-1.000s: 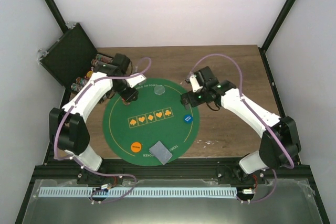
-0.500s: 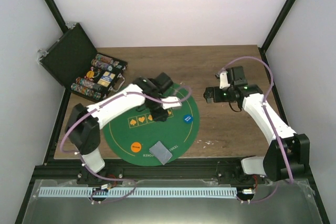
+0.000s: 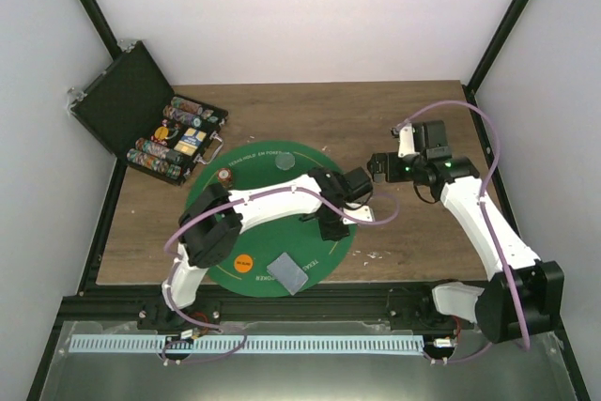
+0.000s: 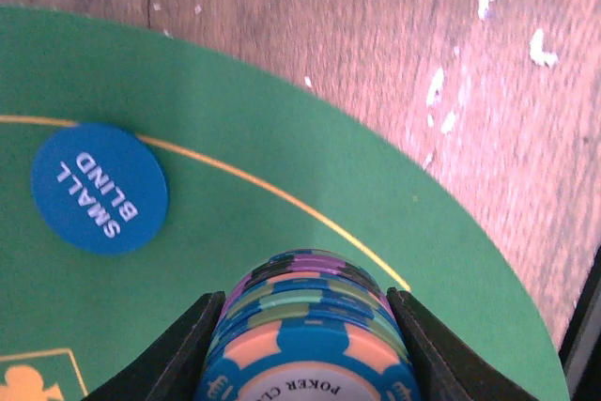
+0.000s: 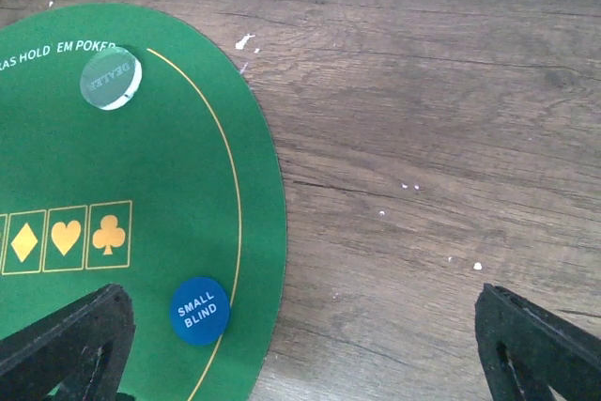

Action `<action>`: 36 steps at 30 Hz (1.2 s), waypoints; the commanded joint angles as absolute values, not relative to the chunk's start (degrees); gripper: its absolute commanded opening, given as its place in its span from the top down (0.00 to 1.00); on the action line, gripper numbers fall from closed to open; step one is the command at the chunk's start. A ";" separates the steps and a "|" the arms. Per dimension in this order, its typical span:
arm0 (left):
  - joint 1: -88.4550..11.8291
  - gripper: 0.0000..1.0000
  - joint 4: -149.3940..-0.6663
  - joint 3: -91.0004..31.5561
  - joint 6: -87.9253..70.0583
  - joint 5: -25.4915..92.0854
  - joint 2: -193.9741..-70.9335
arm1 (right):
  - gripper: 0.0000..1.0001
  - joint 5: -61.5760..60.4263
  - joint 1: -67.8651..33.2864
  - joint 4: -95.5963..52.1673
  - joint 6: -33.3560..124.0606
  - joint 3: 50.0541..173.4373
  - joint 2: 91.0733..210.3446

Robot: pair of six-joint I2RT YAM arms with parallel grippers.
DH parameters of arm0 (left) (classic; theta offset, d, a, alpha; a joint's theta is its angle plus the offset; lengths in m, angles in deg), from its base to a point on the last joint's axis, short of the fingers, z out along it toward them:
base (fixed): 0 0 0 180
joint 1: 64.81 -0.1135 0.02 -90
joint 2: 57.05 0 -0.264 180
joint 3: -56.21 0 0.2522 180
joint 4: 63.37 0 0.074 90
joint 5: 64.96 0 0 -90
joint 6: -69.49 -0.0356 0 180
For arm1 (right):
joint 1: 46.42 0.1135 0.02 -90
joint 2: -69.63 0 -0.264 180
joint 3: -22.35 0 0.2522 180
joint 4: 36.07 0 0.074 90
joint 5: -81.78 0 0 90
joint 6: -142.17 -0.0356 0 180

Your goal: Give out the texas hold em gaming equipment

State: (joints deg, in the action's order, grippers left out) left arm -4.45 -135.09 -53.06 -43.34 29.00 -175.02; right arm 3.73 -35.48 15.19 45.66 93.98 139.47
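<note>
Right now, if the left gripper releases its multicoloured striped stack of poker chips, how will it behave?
The striped chip stack looks like separate discs pinched at their rims by the left gripper, so some may slip. Landing flat on the green felt mat it probably stands; tilted, it likely scatters and rolls.

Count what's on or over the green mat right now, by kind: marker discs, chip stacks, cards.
Marker discs: 3 (orange disc, clear dealer disc, blue small-blind disc)
Chip stacks: 2 (brownish chip stack standing on the green mat, held chip stack in the left gripper)
Card piles: 1 (card pile)
Total: 6
</note>
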 commanded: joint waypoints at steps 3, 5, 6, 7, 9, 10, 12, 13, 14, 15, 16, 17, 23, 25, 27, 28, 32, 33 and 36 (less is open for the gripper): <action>-3.83 1.00 -131.00 -56.52 -35.94 26.20 -178.66 | 0.00 2.77 -36.05 16.49 46.01 93.75 136.40; -3.82 1.00 -130.25 -56.25 -33.66 27.19 -179.77 | 0.00 2.65 -36.06 16.69 46.09 93.92 135.89; -3.75 1.00 -129.80 -56.03 -32.77 27.40 -180.35 | 0.00 2.61 -36.05 16.84 46.14 94.06 135.76; -3.73 1.00 -129.24 -55.85 -32.03 27.18 -180.84 | 0.00 2.49 -36.11 17.00 46.16 94.24 135.76; -3.74 1.00 -128.04 -56.20 -30.86 26.80 -181.27 | 0.00 1.57 -36.07 17.43 46.15 94.74 135.75; -3.73 1.00 -127.43 -56.32 -30.45 26.79 -181.24 | 0.00 0.87 -36.10 17.84 46.12 95.06 135.80; -3.73 1.00 -126.72 -56.54 -29.94 26.46 -181.85 | 0.00 -1.55 -36.05 19.02 45.74 96.05 135.98; -3.73 1.00 -126.66 -56.75 -29.49 26.07 -182.30 | 0.00 -3.24 -36.05 19.58 45.51 96.56 136.01; -3.73 1.00 -126.39 -56.85 -29.02 25.81 -182.66 | 0.00 -5.05 -36.05 20.12 45.41 97.03 135.87; -3.72 1.00 -126.06 -56.89 -28.67 25.76 -182.69 | 0.00 -6.91 -36.11 20.67 45.32 97.66 135.80; -3.71 1.00 -125.43 -56.75 -28.30 25.74 -182.58 | 0.00 -8.65 -36.12 21.13 45.31 97.93 135.62; -3.73 1.00 -124.74 -56.60 -28.14 25.71 -182.64 | 0.00 -10.15 -36.14 21.64 45.23 98.39 135.51; -3.67 0.92 -126.32 -60.82 -28.21 25.86 -186.13 | 0.00 -14.01 -36.18 23.50 45.94 100.38 133.85; -3.73 0.91 -128.57 -63.65 -28.01 25.64 -187.75 | 0.00 -14.09 -36.13 23.82 46.29 100.49 133.33; -3.72 0.91 -129.41 -65.12 -27.65 25.40 -188.45 | 0.00 -14.19 -36.16 24.11 46.57 100.37 132.84; -3.75 0.90 -129.36 -65.09 -27.59 25.31 -188.40 | 0.00 -14.07 -36.14 24.19 46.77 100.36 132.85; -3.77 0.83 -129.21 -65.04 -27.54 25.22 -188.52 | 0.00 -14.90 -36.13 25.08 47.16 100.86 132.65; -3.78 0.83 -129.25 -65.04 -27.55 25.22 -188.53 | 0.00 -15.12 -36.13 25.08 47.09 100.88 132.46; -3.73 0.84 -129.34 -64.94 -26.77 24.95 -188.30 | 0.00 -15.42 -36.16 25.06 47.07 100.97 131.76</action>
State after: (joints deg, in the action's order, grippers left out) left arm -3.80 -128.81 -63.31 -28.11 25.61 -188.20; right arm -13.73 -35.67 23.99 46.52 98.24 133.40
